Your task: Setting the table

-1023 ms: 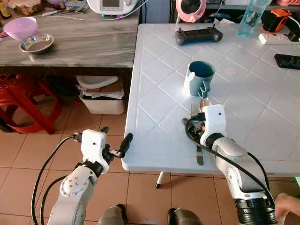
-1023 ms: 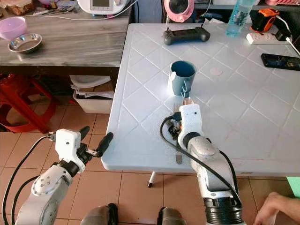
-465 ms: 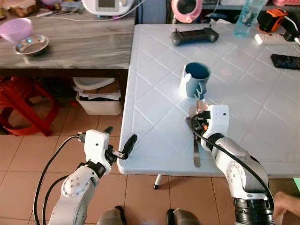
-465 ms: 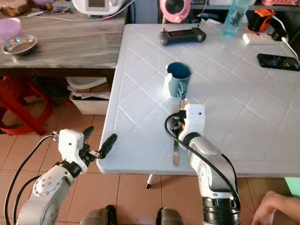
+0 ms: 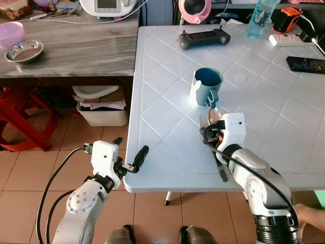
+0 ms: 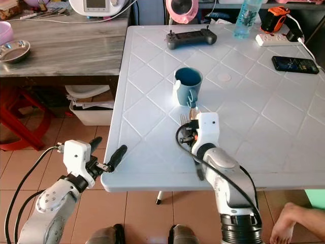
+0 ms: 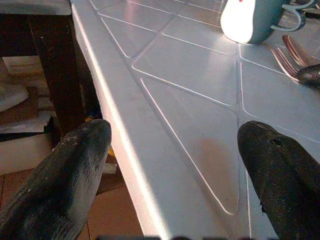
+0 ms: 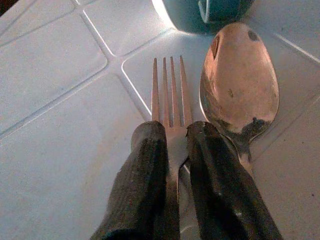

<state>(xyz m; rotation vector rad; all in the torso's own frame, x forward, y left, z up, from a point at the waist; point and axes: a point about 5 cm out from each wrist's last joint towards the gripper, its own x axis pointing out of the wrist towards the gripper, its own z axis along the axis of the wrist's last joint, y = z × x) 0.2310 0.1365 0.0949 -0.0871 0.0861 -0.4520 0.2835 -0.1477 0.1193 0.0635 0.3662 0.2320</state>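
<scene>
My right gripper (image 8: 172, 142) rests low on the white table (image 5: 167, 109), shut on a metal fork (image 8: 167, 87) just behind its tines. The fork's handle (image 5: 222, 172) slants back toward the table's near edge. A metal spoon (image 8: 240, 85) lies right beside the fork, its bowl toward a blue-green mug (image 5: 206, 86) that stands upright just beyond. My left gripper (image 5: 129, 147) is open at the table's near left corner, with its fingers (image 7: 65, 180) on either side of the edge and holding nothing.
A game controller (image 5: 203, 38), water bottle (image 5: 256, 20), power strip (image 5: 289, 38) and phone (image 5: 306, 63) lie at the table's far side. A wooden side table (image 5: 76, 51) on the left carries a steel bowl (image 5: 24, 51). A person's foot (image 5: 310, 218) is at bottom right.
The whole view has shifted, so the camera has moved. The fork's handle now slants rightward instead of pointing straight back. My right gripper stays shut on it; the left stays open.
</scene>
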